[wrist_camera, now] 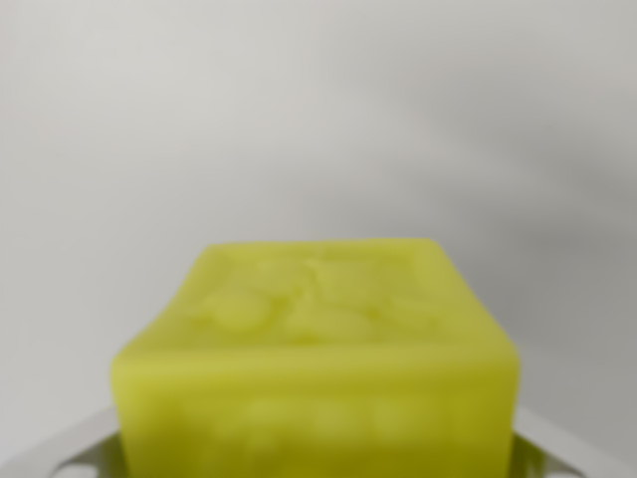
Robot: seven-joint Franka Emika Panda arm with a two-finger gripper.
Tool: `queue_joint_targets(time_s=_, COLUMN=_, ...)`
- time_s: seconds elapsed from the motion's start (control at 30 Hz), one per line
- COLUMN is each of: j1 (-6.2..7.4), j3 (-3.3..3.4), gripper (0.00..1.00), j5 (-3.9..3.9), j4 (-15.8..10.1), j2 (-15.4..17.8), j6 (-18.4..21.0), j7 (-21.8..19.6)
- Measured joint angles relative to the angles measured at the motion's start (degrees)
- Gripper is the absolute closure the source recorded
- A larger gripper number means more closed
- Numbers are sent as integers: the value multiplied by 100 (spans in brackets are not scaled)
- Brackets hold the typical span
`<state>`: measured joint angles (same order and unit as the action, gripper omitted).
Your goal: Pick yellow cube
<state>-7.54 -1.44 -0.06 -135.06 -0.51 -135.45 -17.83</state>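
The yellow cube (317,358) fills the lower middle of the wrist view, very close and out of focus, with a faint raised pattern on its top face. My gripper (317,453) sits around it. A pale grey finger (70,453) shows at the bottom left corner and another finger (567,448) at the bottom right. Both press against the cube's sides, so the gripper is shut on the cube. The cube's lower part is cut off by the frame's bottom edge.
Behind the cube lies a plain white surface (299,119), blurred, with a soft grey shadow (537,229) across the wrist view's right.
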Motion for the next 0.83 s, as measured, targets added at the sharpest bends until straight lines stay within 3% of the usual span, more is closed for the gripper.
queue_joint_targets(time_s=0.5, j1=0, j3=0, gripper=100, j5=11, j4=204, j2=345, j6=548, j7=8)
queue_joint_targets(time_s=0.83, j1=0, j3=0, gripper=100, j5=12, j4=226, j2=373, j6=599, j7=9)
